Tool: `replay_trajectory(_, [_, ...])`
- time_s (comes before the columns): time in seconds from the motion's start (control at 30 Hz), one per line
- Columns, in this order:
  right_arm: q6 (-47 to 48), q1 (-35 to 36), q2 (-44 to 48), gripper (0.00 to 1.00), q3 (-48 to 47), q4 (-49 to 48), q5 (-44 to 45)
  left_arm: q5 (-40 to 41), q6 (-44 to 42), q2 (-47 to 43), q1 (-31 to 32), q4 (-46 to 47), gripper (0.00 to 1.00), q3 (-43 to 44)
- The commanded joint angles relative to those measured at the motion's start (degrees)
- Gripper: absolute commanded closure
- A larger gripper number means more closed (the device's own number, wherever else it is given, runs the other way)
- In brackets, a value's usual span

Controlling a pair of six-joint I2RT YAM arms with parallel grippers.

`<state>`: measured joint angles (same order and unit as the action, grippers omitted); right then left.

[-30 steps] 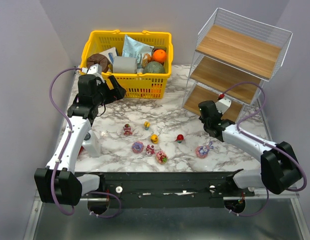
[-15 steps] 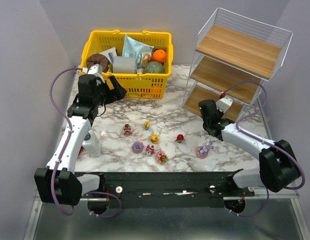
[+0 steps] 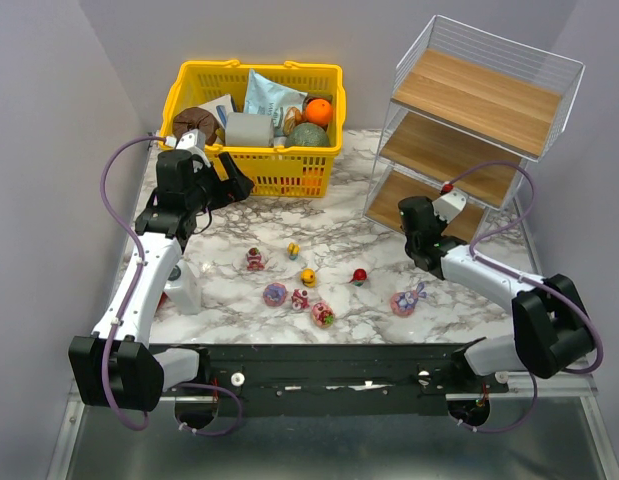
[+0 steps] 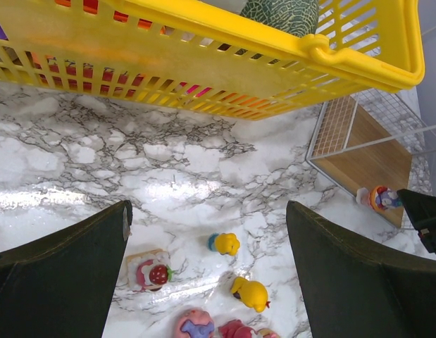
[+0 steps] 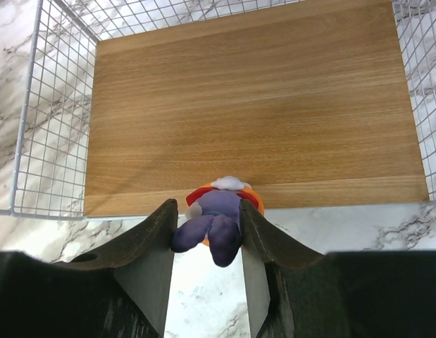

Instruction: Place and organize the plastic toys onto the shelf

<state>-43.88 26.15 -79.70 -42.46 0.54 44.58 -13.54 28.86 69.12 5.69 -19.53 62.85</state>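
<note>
At front edge of lowest shelf [image 5: 253, 105] | right gripper [image 5: 207, 208] clamps purple-orange toy [image 5: 216, 220] | left gripper [image 4: 208, 208] spread wide, empty, beside yellow basket [image 4: 203, 77] | other toys [image 3: 308, 277] loose on table [image 3: 239, 220]

Purple toy [image 5: 214, 215] at shelf [image 5: 260, 105]; others [image 3: 308, 277] scattered

Glossy marble-veined white tabletop [image 4: 77, 176]; smooth yellow slotted plastic basket [image 4: 203, 42] at 12 o'clock; thin white wire rack [image 5: 55, 120] with matt wood-grain boards [image 5: 253, 105]; smooth purple-and-orange plastic figurine [image 5: 214, 215].

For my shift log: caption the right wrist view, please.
Right gripper holds a purple-and-orange toy at the front edge of a wooden shelf board.
</note>
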Motion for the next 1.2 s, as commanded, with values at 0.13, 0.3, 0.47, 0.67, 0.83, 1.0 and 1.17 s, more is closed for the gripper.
replay_trajectory(0.13, [-1.04, -1.28, -3.00, 0.52, -1.14, -2.47, 2.71, -1.05, -0.03, -1.36, -0.16, -0.86, 0.01, -0.97])
replay_trajectory(0.3, [-0.33, -1.28, -4.14, 0.53, -2.37, -2.64, 5.42, -1.05, -0.21, -1.27, -0.16, -1.04, 0.01, -0.89])
replay_trajectory(0.47, [1.33, -1.28, -4.85, 0.57, -2.20, -5.36, 7.98, -1.14, -0.30, -1.10, -0.16, -1.13, 0.01, -0.97])
replay_trajectory(0.67, [4.66, -1.28, -4.06, 0.59, -1.14, -10.81, 9.39, -0.96, -0.47, -1.10, -0.16, -1.30, 0.01, -0.97])
replay_trajectory(0.83, [9.16, -1.37, -4.05, 0.59, 0.62, -18.02, 8.69, -1.05, -0.56, -1.01, -0.16, -1.30, 0.01, -0.97])
replay_trajectory(1.0, [9.69, -1.45, -5.64, 0.59, 0.44, -18.03, 8.60, -0.96, -0.56, -1.09, -0.16, -1.30, 0.01, -1.24])
replay_trajectory(1.17, [8.81, -1.54, -6.78, 0.58, 0.97, -17.68, 9.12, -0.87, -0.65, -1.18, -0.16, -1.39, 0.01, -1.33])
